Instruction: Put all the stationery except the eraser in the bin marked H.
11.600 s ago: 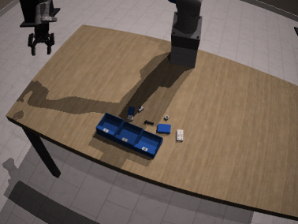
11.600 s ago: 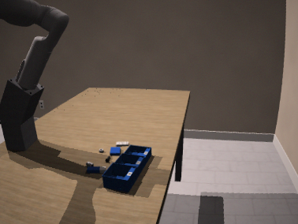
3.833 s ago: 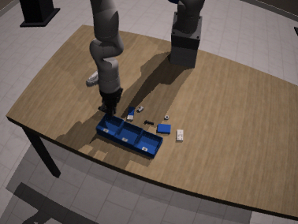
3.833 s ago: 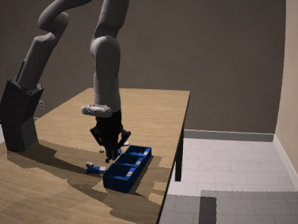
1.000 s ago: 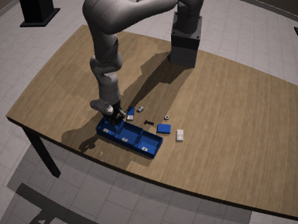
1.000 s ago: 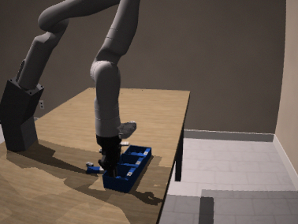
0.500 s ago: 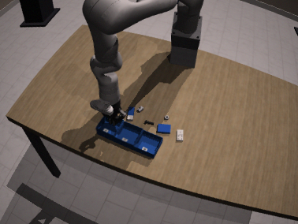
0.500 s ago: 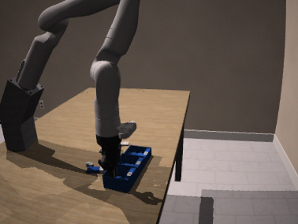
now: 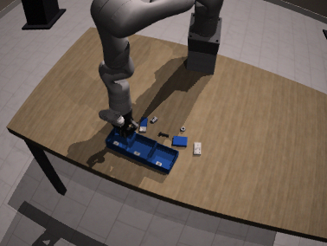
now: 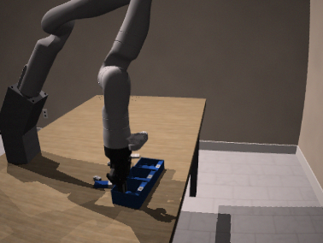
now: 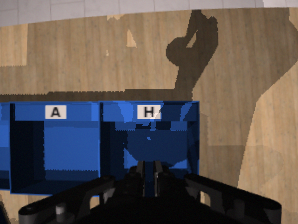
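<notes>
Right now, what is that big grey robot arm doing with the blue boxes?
The grey arm has its claw lowered over the bin marked H, the end one in the blue row of bins. Its fingers are nearly shut, and something thin and blue shows between them, though I can't tell what it is. A few small things, like a blue block and a white piece, wait on the wooden table beside the bins.

Table (image 9: 259,130): matt wood-grain top. Bin row (image 9: 165,166): smooth blue plastic, white labels. Arm (image 10: 115,107): matt grey shell. Gripper (image 11: 148,172): matt black.
</notes>
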Tool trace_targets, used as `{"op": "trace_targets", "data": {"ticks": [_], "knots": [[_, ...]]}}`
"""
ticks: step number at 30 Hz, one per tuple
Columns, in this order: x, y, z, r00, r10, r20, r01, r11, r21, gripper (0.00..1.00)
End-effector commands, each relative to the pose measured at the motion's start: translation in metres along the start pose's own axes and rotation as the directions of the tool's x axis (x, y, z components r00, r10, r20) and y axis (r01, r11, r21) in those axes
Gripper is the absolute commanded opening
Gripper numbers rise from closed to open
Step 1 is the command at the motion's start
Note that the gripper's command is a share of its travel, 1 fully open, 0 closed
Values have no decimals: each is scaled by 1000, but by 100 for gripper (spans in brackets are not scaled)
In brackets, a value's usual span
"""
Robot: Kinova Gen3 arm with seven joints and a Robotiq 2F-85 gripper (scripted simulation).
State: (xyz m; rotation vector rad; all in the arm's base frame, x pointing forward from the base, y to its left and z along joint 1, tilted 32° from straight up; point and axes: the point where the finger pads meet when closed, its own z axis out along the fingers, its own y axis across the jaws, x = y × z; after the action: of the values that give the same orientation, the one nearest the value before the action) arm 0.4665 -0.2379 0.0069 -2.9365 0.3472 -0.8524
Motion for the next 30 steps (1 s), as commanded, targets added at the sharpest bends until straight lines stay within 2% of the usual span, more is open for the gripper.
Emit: {"op": "trace_targets", "data": {"ticks": [1,10,30], "knots": [[1,0,-1,1000,0,-1,0,1000,-1,9],[1,0,-1,1000,0,-1,0,1000,-1,9],[0,0,-24,1000,0,-1,0,1000,-1,9]]}}
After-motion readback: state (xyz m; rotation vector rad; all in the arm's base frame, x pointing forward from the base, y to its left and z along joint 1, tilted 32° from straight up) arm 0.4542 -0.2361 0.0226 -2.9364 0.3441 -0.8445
